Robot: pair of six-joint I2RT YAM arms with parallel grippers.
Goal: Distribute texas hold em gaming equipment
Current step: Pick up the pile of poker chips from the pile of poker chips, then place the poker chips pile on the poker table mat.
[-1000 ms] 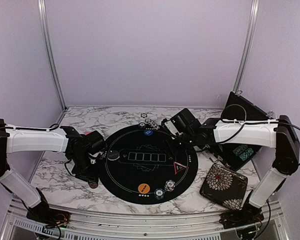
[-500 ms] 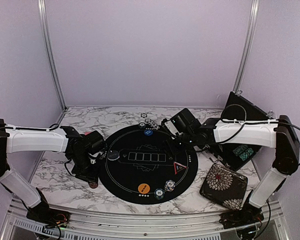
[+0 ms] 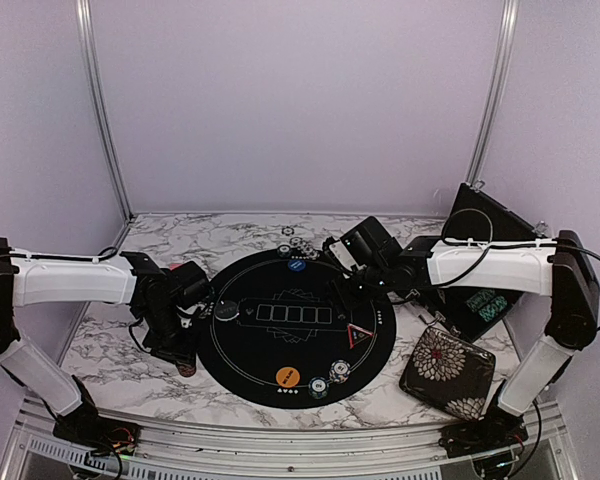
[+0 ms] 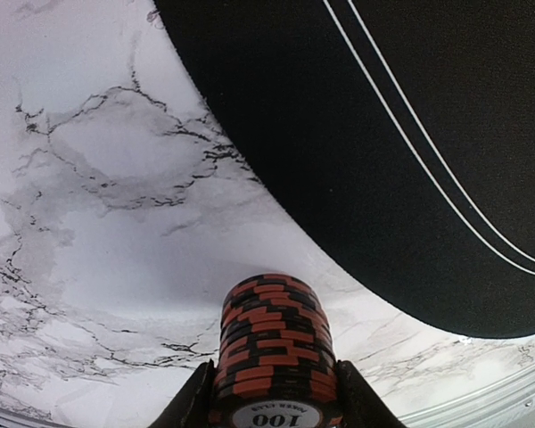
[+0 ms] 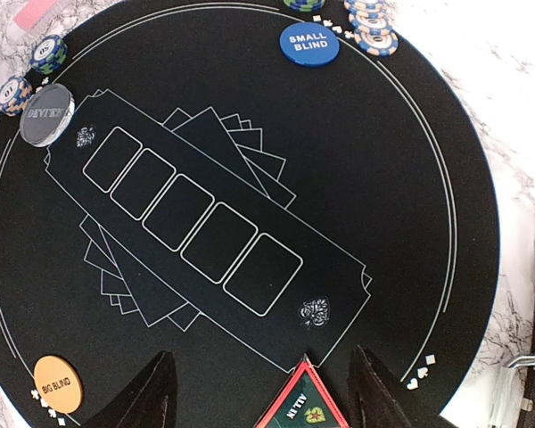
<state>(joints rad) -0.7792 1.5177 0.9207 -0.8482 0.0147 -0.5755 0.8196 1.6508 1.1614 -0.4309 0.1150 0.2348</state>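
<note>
Barely anything shifts: left claw [image 4: 274, 401] finishes clamping the orange-black chip stack [image 4: 272, 343], which stands on the marble tabletop [image 4: 98, 205] just off the mat [image 4: 383, 134]. Right claw [image 5: 267, 392] hangs wide, empty, over the all-in triangle [image 5: 301, 408]. Small blind disc [image 5: 308, 45], dealer disc [image 5: 46, 113] and big blind disc [image 5: 57, 384] are placed; card slots bare. Floral pouch [image 3: 447, 373] and black case [image 3: 485, 270] sit right, not blocking.
</note>
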